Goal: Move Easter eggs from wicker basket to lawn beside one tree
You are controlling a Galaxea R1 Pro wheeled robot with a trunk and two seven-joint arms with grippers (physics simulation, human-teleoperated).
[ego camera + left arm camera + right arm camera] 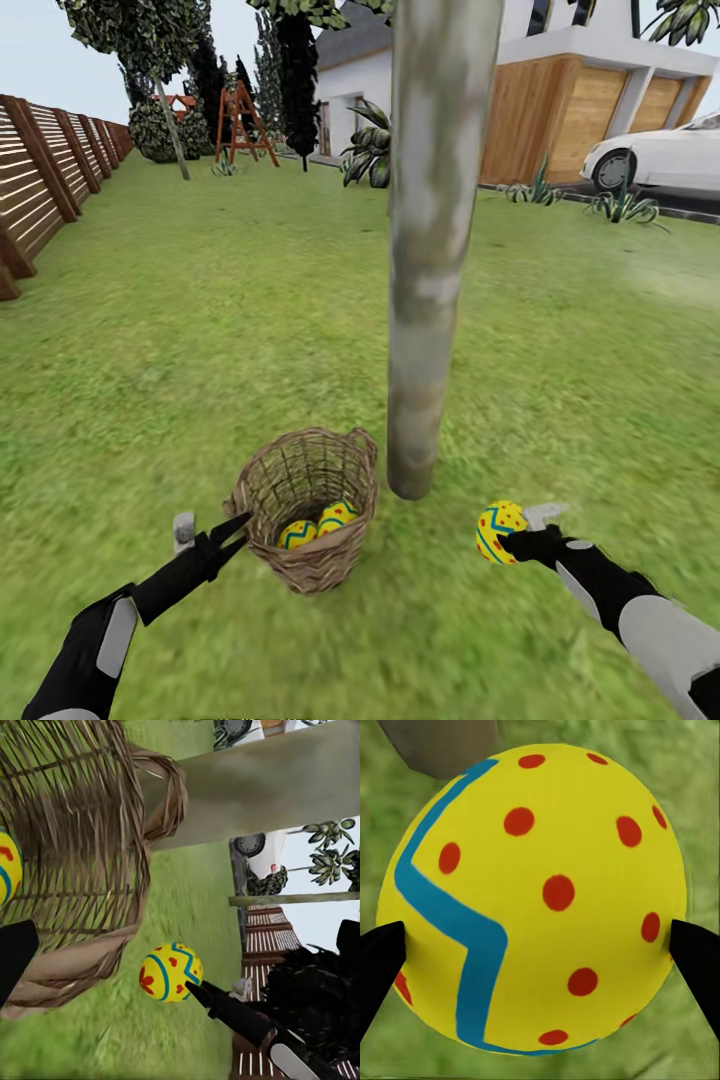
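a wicker basket [305, 510] is seen on the lawn [200, 340], just beside the foot of a thick pale grey tree trunk [432, 250], on the trunk's left in the head view. the basket is tipped a little toward the camera, and two yellow eggs [318, 526] with blue-green zigzags and red dots are seen lying inside it, touching each other.

the third egg [499, 531] is held in the right gripper [512, 540], to the right of the trunk's base and near it. in the right wrist view this egg [534, 900] is shown close up, with a black fingertip [381, 964] pressed against each side, so the claw is closed around the egg. whether the egg is touching the grass cannot be told.

the left gripper [212, 540] is seen at the basket's left side, close to the rim; two dark fingers are spread apart, so the claw is read as open and holding nothing. in the left wrist view the basket wall [82, 855] is shown very near, with part of an egg [7, 866] in front of the weave, and the held egg [171, 971] is seen beyond it at the tip of the right arm.

a brown slatted fence [45, 170] is seen along the left of the garden. farther back an orange stepladder [240, 120], a white house with wooden garage doors [580, 100] and a white car [660, 150] are visible.
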